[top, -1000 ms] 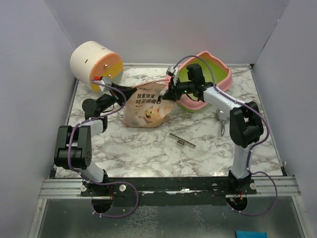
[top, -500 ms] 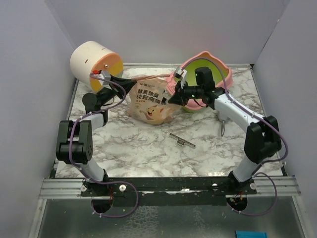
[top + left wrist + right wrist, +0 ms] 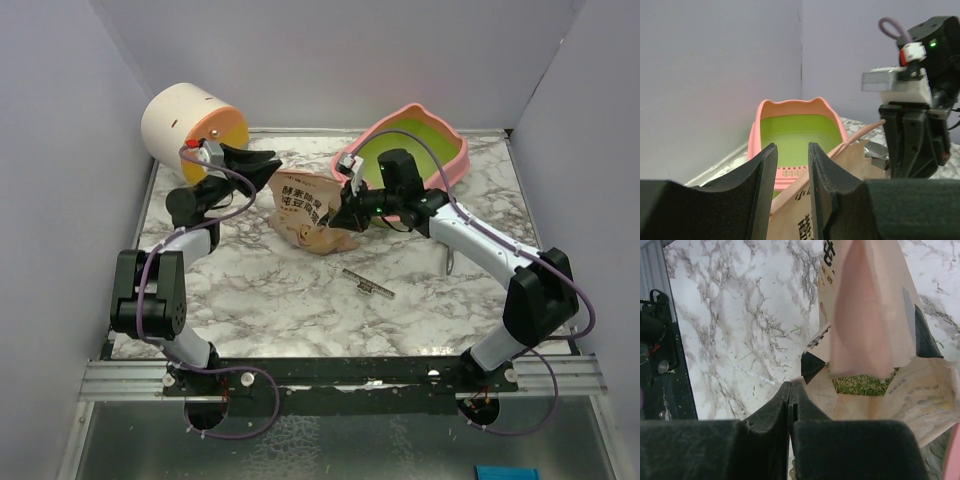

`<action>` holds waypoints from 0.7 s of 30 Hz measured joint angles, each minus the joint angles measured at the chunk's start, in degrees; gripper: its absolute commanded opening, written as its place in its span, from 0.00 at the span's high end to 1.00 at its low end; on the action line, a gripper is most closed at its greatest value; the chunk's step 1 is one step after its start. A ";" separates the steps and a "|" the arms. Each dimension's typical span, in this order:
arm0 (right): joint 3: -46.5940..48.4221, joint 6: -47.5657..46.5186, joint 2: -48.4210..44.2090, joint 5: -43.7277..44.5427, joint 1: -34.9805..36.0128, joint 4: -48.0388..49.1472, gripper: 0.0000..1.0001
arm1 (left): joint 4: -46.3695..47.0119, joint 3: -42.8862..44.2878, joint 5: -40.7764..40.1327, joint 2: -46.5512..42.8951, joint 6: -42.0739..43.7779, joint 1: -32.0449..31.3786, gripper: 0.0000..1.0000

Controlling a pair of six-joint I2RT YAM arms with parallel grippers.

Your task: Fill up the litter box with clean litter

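Right gripper (image 3: 790, 386): jaws pressed together, pinching the rim of the peach bag (image 3: 305, 200) at its open mouth. Litter (image 3: 860, 385) is visible inside the mouth as a greenish granular mass.

Left gripper (image 3: 792, 147): jaws a narrow gap apart with nothing clamped between them. The tips are at the bag's upper left corner; cannot tell whether they touch it.

Bag stands mid-frame on the marble table (image 3: 300, 310).

Litter box (image 3: 452, 150): upper right of the frame, just behind the right gripper, with the lime-green inside facing the arms.

Cream-and-orange cylinder (image 3: 185, 120): upper left. Small grey metal piece (image 3: 368, 283): lies below the bag.
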 measured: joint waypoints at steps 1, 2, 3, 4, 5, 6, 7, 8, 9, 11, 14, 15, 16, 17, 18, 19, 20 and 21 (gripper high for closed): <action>-0.13 0.02 0.00 0.00 0.24 -0.15 0.99 | -0.61 -0.09 0.46 -1.14 0.13 -0.28 0.66; -0.24 0.07 0.00 0.04 0.39 -0.48 0.99 | -1.40 -0.26 0.79 -2.45 0.28 -0.46 0.66; -0.26 0.15 0.00 0.04 0.44 -0.85 0.99 | -2.01 -0.50 1.11 -4.00 0.39 -0.57 0.66; -0.26 0.17 0.00 0.04 0.57 -1.27 0.99 | -2.73 -0.83 1.38 -5.99 0.55 -0.74 0.66; -0.26 0.20 -0.04 0.04 0.66 -1.64 0.99 | -3.43 -1.20 1.64 -7.93 0.76 -0.81 0.66; -0.26 0.24 -0.09 0.09 0.63 -2.03 0.99 | -4.50 -1.68 1.81 -10.34 1.20 -0.87 0.66; -0.26 0.37 -0.28 0.37 0.63 -2.67 0.99 | -5.84 -2.10 1.95 -12.70 1.84 -0.90 0.68; -0.26 0.46 -0.52 0.66 0.68 -3.21 0.99 | -7.30 -2.45 1.99 -14.67 2.45 -0.90 0.69; -0.26 0.70 -0.92 1.29 0.68 -3.63 0.96 | -9.49 -2.91 1.86 -17.07 3.26 -0.90 0.71; -0.26 1.55 -2.84 3.93 0.70 -4.85 0.92 | -14.80 -4.28 0.61 -21.79 4.83 -0.90 0.76; -0.26 3.67 -8.04 7.96 0.68 -6.51 0.69 | -24.09 -6.10 -3.54 -28.33 5.84 -0.90 0.83; -0.26 4.13 -9.97 9.22 0.68 -6.67 0.67 | -27.80 -6.43 -5.57 -30.40 5.88 -0.90 0.86; -0.26 4.96 -12.46 11.04 0.68 -6.71 0.58 | -30.84 -6.69 -7.21 -31.98 5.77 -0.90 0.89; -0.24 5.49 -14.58 12.66 0.68 -6.78 0.49 | -33.92 -6.91 -8.72 -33.27 5.42 -0.90 0.89; -0.09 6.73 -16.85 15.43 0.68 -6.97 0.43 | -36.59 -7.15 -9.86 -34.23 5.09 -0.90 0.88; 0.11 7.23 -18.34 17.59 0.68 -7.17 0.40 | -39.41 -7.52 -10.86 -35.15 4.74 -0.90 0.87; 0.52 8.74 -19.89 21.62 0.66 -7.63 0.38 | -41.88 -7.96 -11.65 -35.76 4.52 -0.90 0.87; 0.85 9.68 -20.63 25.16 0.55 -7.89 0.37 | -45.22 -8.37 -12.26 -36.33 4.33 -0.90 0.87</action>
